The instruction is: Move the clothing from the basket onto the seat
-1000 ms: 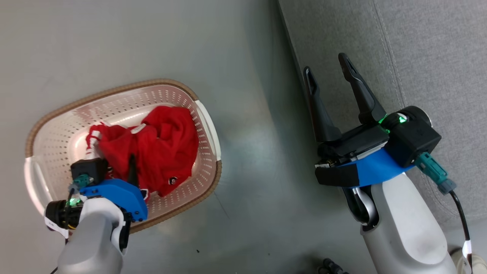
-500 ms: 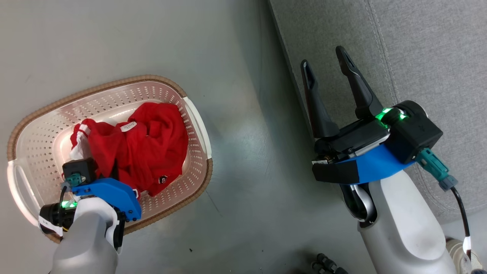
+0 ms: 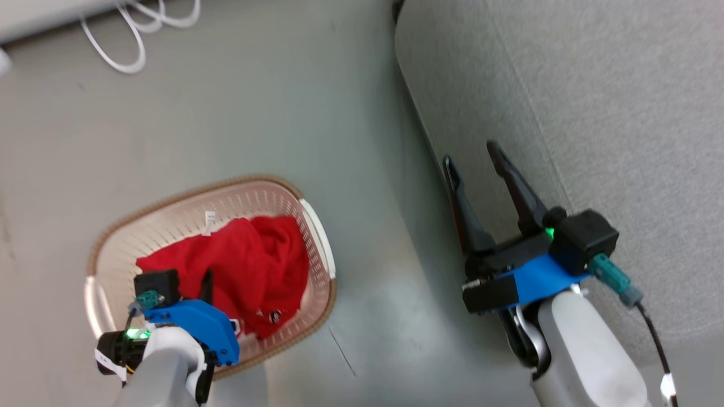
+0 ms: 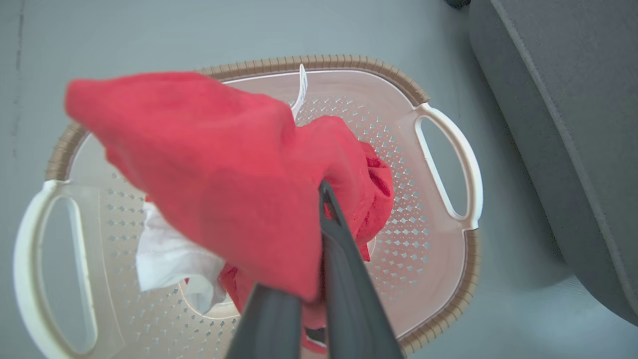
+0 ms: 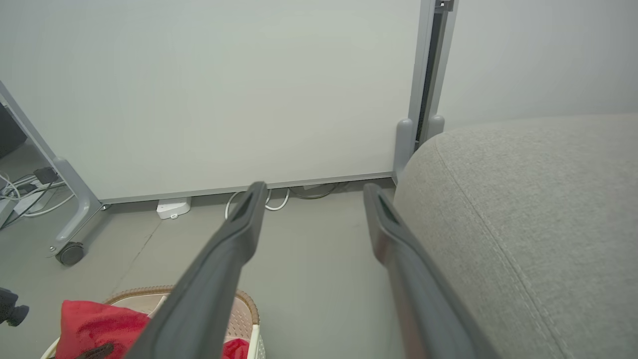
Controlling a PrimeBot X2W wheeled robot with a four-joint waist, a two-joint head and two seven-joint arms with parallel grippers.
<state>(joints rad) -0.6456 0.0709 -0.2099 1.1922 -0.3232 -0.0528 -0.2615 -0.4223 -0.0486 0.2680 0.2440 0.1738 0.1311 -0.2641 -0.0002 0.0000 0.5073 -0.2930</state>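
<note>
Red fabric clothing with white trim (image 4: 224, 189) is pinched in my left fingers (image 4: 344, 269), which are pressed together on a raised fold of it above the white perforated plastic basket with the brown woven-look rim (image 4: 359, 62). The rest of the clothing lies bunched inside the basket. The basket stands on the grey floor (image 3: 271, 113), near the large grey woven-fabric seat (image 3: 594, 113). My right fingers (image 3: 467, 220) are spread wide apart with nothing between them, hovering at the seat's edge.

From my left wrist the held fold is blurred and covers much of the basket's inside. A white patch (image 4: 164, 254) shows below it; I cannot tell whether it is trim or something else. From my head, my left wrist hides where the fingers meet the cloth.
</note>
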